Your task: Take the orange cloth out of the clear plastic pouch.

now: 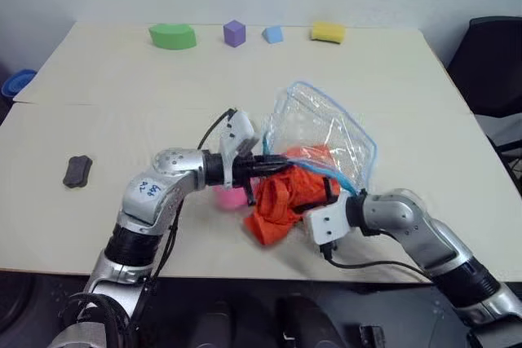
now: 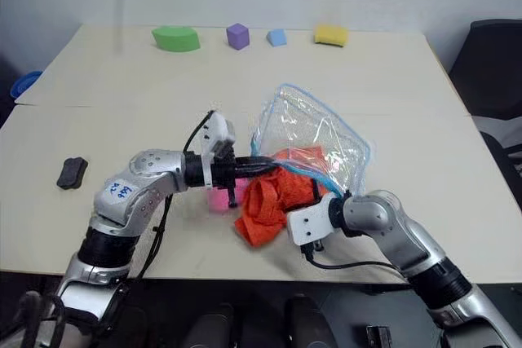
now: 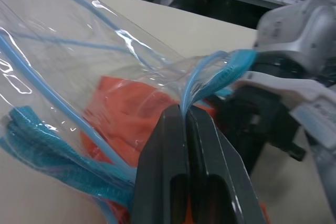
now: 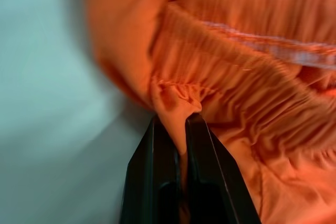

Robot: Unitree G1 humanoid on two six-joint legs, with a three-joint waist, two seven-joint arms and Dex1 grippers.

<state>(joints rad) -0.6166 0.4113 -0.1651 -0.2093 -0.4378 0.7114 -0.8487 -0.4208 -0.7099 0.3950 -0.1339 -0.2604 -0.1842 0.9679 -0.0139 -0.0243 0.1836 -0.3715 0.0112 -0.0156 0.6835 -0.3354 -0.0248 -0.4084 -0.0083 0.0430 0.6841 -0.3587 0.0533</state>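
Pale matte counter (image 1: 98,79), foam shapes along far edge. Glossy clear plastic pouch (image 1: 326,132), blue-trimmed, pinched by left hand (image 3: 185,113); crumpled orange cloth (image 1: 277,201) pinched by right hand (image 4: 178,124).

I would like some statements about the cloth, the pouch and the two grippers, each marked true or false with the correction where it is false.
1. The right gripper pinches a fold of the orange cloth. True.
2. The left gripper is open and holds nothing. False: it is shut on the blue-trimmed edge of the clear plastic pouch.
3. The orange cloth is wholly inside the pouch. False: much of it hangs outside on the table, and part is under the plastic.
4. Four small coloured blocks stand along the far edge of the table. True: green, purple, blue, yellow.
5. A dark small object lies on the table beyond the robot's left arm. True.
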